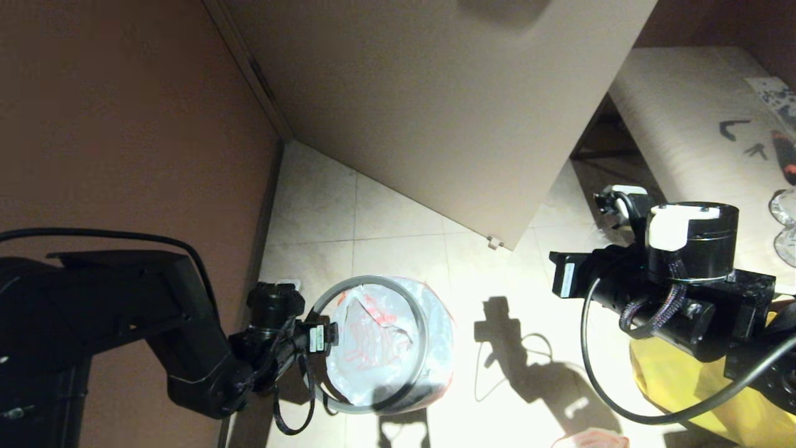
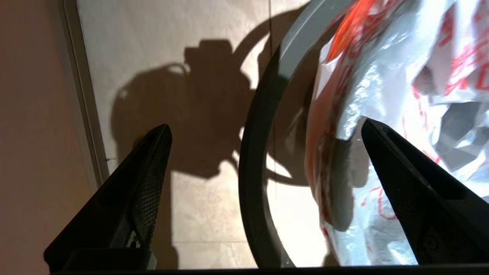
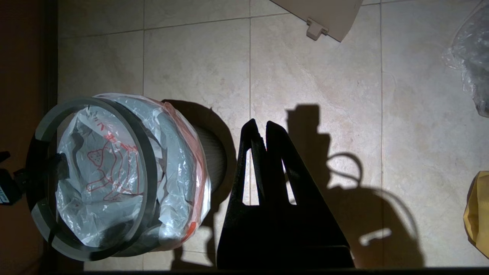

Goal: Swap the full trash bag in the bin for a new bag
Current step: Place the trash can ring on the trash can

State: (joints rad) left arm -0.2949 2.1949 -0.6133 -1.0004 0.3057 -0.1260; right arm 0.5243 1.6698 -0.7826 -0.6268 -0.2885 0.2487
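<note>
On the tiled floor (image 1: 398, 218) by the wall stands the bin (image 3: 214, 152), new bag (image 1: 373, 336) draped inside. The left gripper (image 2: 263, 133), jaws wide, straddles its grey rim ring (image 2: 254, 183); the right gripper (image 3: 258, 128), jaws closed and empty, hangs beside it.

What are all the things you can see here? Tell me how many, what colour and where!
bin: one, dark, on the floor by the brown wall, wrapped in the bag.
new bag: one, white with red print, lining the bin and folded over its top.
rim ring: one, grey, tilted over the bin's mouth.
door: one, beige, open above the floor.
floor: cream tiles.
tote: one, yellow, on the floor under the right arm.
clear bag: one, crinkly, on the floor beyond the tote.
table: one, pale, on the right.
left hand: one, black, open, straddling the ring's edge.
right hand: one, black, shut on nothing, above the floor beside the bin.
</note>
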